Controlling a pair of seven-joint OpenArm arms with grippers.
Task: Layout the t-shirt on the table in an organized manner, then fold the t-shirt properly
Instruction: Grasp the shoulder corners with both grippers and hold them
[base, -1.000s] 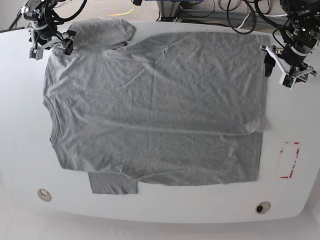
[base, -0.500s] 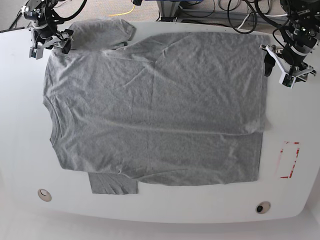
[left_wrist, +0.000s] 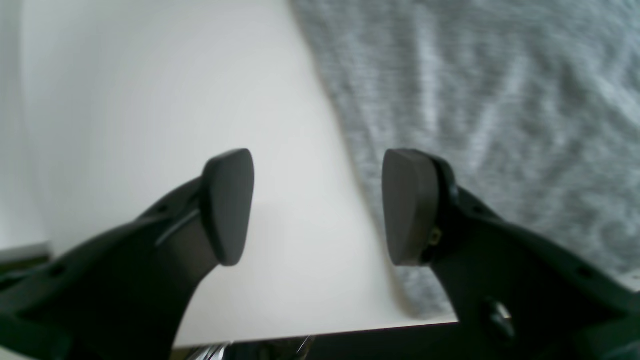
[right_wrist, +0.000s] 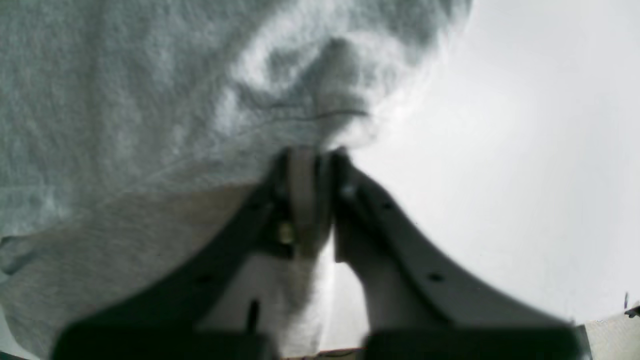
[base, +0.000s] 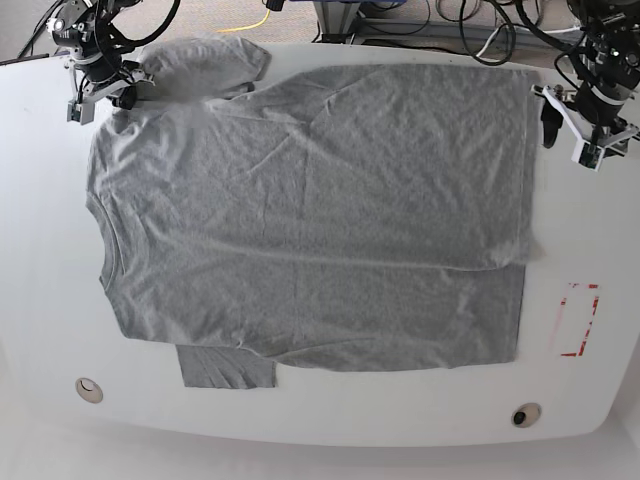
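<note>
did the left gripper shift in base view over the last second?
Yes. The left gripper has moved up the picture, farther from the red tape rectangle, beside the t-shirt hem corner, jaws open.

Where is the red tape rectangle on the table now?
In the base view, the red tape rectangle lies on the right side, just beyond the t-shirt's lower right corner.

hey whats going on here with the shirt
A two-armed robot is laying out a grey t-shirt on a white table. The right gripper has its fingers pinched shut on the shirt's shoulder edge near the far sleeve. The left gripper hangs open and empty over the hem-side edge. No fold started yet.
</note>
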